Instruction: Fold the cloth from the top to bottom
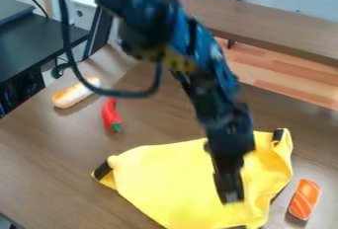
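Observation:
Low over the right half of the yellow cloth hangs my gripper point(230, 197), pointing down. The cloth point(165, 178) lies on the brown table, with black patches at its left corner, upper right corner and bottom edge. Its right side is wrinkled and raised, and the left corner looks turned over. The arm hides part of the cloth's upper edge. Whether any cloth is between the fingertips, I cannot tell.
An orange sushi piece point(305, 199) lies right of the cloth. A red pepper point(111, 116) and a bread-like toy point(76, 93) lie at the upper left of the table point(46, 156). A black cable loops beside the arm.

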Tool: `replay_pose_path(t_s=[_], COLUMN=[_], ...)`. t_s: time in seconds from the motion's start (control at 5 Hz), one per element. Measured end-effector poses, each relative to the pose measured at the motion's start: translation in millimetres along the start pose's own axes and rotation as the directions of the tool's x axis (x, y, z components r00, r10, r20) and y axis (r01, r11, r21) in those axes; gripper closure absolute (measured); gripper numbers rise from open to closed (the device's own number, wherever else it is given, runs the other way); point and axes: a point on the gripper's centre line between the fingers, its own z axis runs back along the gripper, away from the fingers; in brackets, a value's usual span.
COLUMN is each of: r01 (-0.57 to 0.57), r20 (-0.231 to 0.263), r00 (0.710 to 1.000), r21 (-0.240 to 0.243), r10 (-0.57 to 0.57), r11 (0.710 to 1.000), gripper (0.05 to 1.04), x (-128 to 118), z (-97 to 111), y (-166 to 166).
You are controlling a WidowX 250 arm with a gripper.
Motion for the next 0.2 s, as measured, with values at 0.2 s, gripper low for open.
replay_pose_path(t_s=[0.2], r01=[-0.048], r20=[0.101], r00=[0.994], r21=[-0.027], r10=[0.05], r11=[0.998], gripper=[0.089], x=[4.0], z=[40.0], y=[20.1])
